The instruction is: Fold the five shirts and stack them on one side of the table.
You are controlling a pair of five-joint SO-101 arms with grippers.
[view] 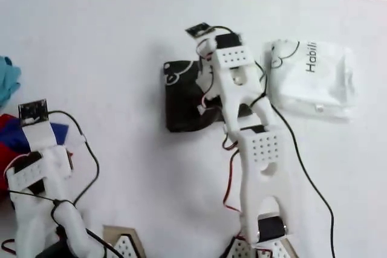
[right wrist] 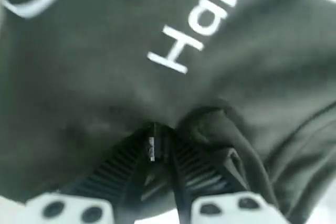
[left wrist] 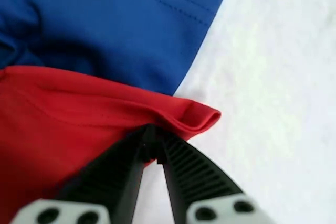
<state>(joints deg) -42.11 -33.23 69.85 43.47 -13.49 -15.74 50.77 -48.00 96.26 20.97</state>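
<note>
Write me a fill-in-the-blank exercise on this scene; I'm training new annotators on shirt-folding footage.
1. The left gripper is shut on the hem of the red shirt; the second shirt against it is ____.
2. The right gripper is shut on the black shirt, whose lettering is ____.
3. In the high view, the white shirt lies ____ beside the black shirt, with no gripper on it.

Missing words: blue; white; folded.

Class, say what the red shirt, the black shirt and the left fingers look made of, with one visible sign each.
Red shirt: smooth, slightly shiny fabric, probably synthetic; rolled hem.
Black shirt: soft matt knit, perhaps cotton; loose creases.
Left fingers: hard black plastic, apparently; moulded ridges.
</note>
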